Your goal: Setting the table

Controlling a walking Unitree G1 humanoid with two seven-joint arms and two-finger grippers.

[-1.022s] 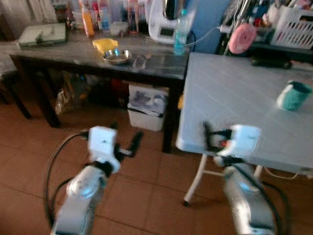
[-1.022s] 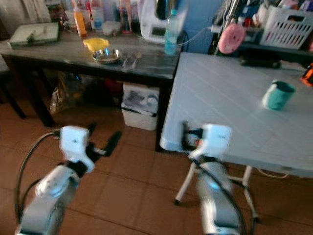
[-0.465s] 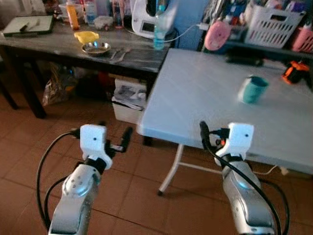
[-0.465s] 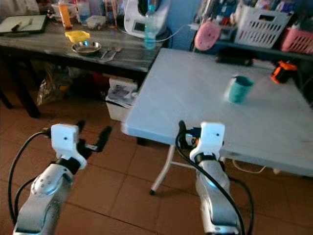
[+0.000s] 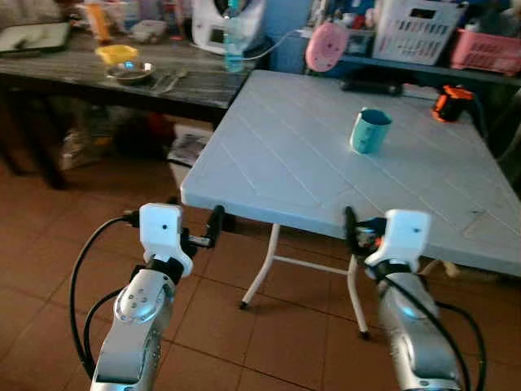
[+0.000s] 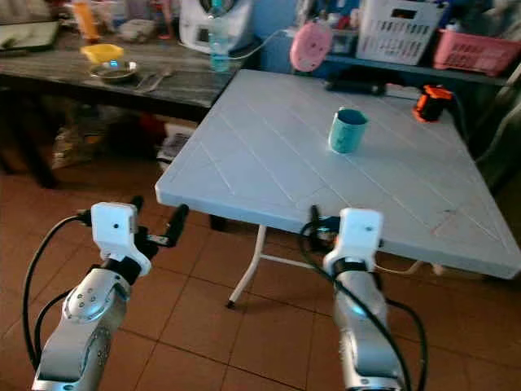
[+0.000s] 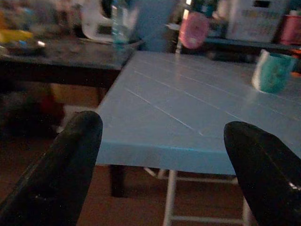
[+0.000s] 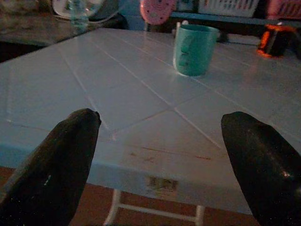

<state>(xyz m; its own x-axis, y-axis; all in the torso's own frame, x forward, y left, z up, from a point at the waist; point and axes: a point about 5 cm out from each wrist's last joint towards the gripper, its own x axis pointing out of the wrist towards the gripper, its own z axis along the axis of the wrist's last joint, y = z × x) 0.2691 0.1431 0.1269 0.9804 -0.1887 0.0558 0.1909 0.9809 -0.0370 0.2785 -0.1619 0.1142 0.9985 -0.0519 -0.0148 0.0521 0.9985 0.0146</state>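
Pale blue plastic, the folding table (image 5: 309, 163) is now centred in the head views where the dark side table (image 5: 122, 77) was faced before, so approach is judged under way; in the wrist views, the left gripper (image 7: 164, 155) and right gripper (image 8: 160, 150) are spread wide and empty, the teal mug (image 8: 194, 49) upright at the far right in the left one and just right of centre in the right one.

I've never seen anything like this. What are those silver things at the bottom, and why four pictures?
They are a humanoid robot's two arms. Each ends in a pincer of two black fingers: the left pincer and the right pincer, both open and holding nothing. Two pictures come from the robot's head, looking down; the other two come from cameras on its wrists, looking between the fingers. Ahead stands a pale blue folding table with a teal cup upright on it. A dark side table beyond holds a metal bowl.
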